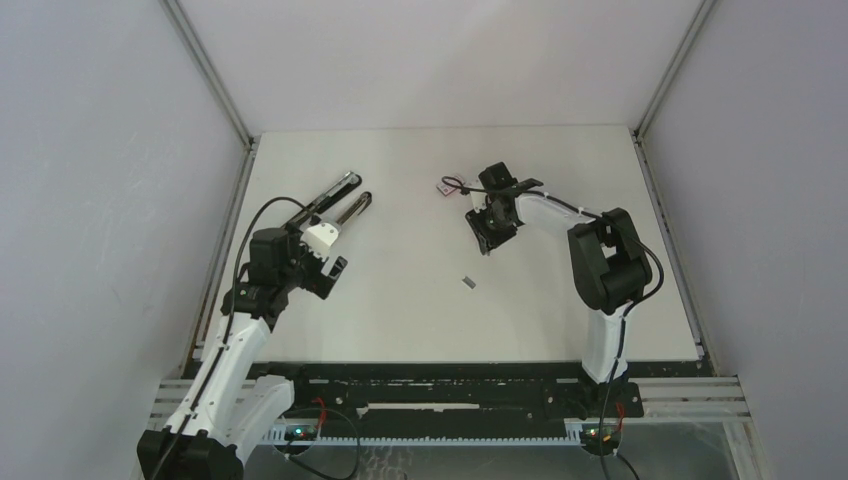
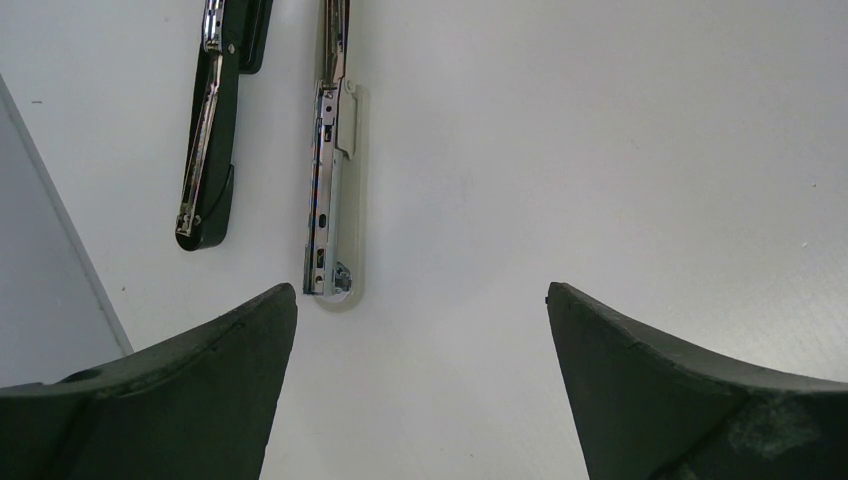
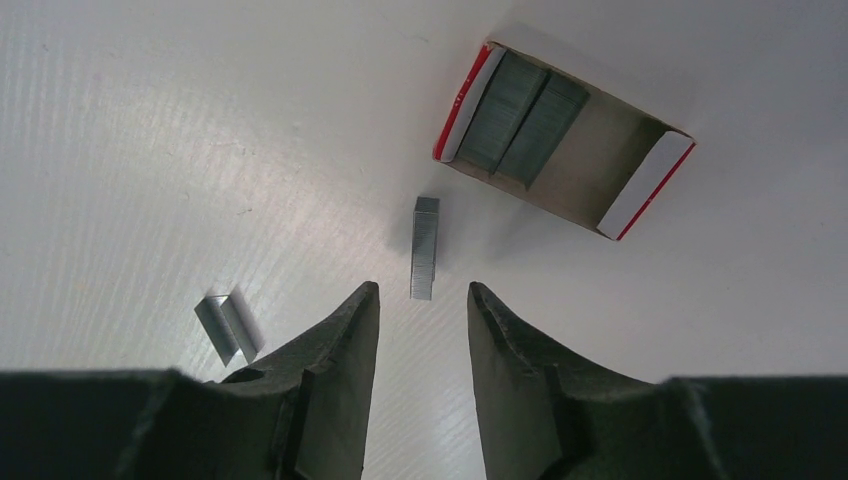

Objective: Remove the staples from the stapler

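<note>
Two staplers lie opened at the table's back left, one black and one pale, side by side. My left gripper (image 2: pixel 421 287) (image 1: pixel 322 245) hovers wide open just short of their near ends, holding nothing. One short grey strip of staples (image 3: pixel 425 247) lies on the table just beyond the tips of my right gripper (image 3: pixel 422 288) (image 1: pixel 488 235), which is open by a narrow gap with nothing between its fingers. Another strip (image 3: pixel 228 325) lies to its left. One small strip (image 1: pixel 468 283) shows mid-table in the top view.
A small red-and-white box (image 3: pixel 563 140) (image 1: pixel 452 186) with staple rows inside lies open just past the right gripper. The left side wall's edge (image 2: pixel 50 230) runs close beside the staplers. White enclosure walls stand at the back and at both sides.
</note>
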Motion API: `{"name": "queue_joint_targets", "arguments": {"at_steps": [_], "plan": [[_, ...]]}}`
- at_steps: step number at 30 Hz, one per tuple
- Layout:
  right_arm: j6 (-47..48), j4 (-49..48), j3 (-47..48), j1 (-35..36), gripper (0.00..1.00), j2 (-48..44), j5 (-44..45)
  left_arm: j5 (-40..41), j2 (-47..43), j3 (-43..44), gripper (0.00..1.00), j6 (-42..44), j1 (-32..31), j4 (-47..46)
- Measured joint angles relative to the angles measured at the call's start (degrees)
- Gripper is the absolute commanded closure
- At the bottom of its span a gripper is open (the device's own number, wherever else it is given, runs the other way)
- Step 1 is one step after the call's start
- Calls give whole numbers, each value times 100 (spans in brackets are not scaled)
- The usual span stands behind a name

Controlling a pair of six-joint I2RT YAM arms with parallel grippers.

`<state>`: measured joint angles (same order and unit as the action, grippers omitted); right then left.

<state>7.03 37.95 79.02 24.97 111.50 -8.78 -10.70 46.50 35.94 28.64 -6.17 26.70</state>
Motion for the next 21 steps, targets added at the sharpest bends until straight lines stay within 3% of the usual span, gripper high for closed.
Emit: {"name": "queue_joint_targets", "arguments": {"at_steps": [10, 21], "plan": [[2, 17, 15, 22, 68, 85, 92, 0, 0, 0, 0, 0, 0, 0], [7, 79, 22, 31, 81, 173, 76, 0, 0, 0, 0, 0, 0, 0]]}}
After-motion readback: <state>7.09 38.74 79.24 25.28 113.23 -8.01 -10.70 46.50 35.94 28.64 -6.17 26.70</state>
